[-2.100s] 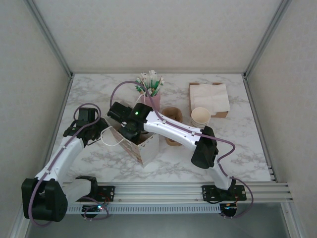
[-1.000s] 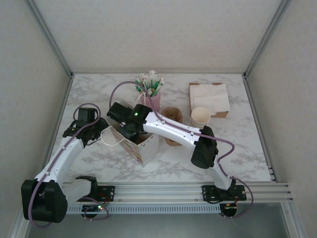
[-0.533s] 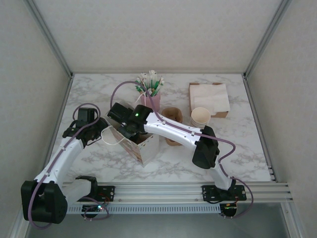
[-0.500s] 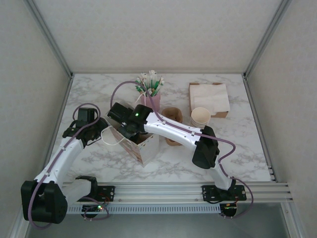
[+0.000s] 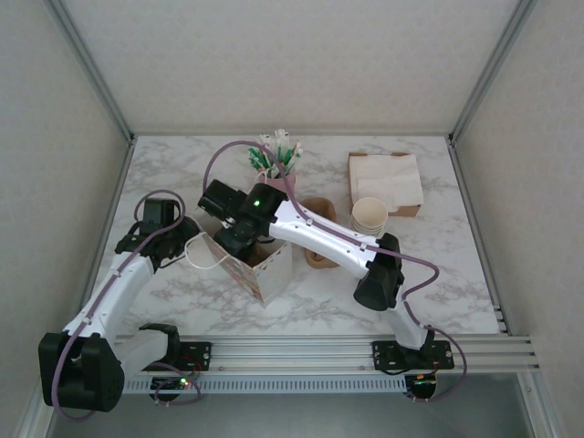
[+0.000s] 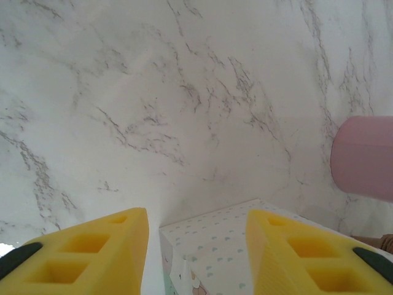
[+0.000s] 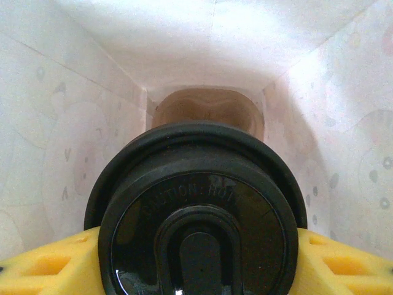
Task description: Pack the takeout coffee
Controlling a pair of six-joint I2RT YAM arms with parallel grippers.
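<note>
The right gripper (image 7: 196,261) clamps the lidded takeout coffee (image 7: 196,203) upright inside the paper bag (image 5: 266,274), left of centre, apparently to set it down; the left gripper (image 6: 196,243), jaws parted, straddles the bag's left rim, seemingly steadying it.

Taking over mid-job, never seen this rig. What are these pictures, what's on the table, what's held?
Two white robot arms are mounted on a metal rail along the front edge of a marble table. The overhead picture looks down from behind them; the other two come from cameras on their wrists, so the yellow blocks are their fingers. On the table: a patterned paper bag, a pink cup, a brown cardboard holder, a stack of cream cups, a tray of white napkins. The right gripper, inside the bag, is shut on the takeout coffee; you see its round black plastic lid. The left gripper has the bag's rim between its fingers; whether it pinches is unclear.
</note>
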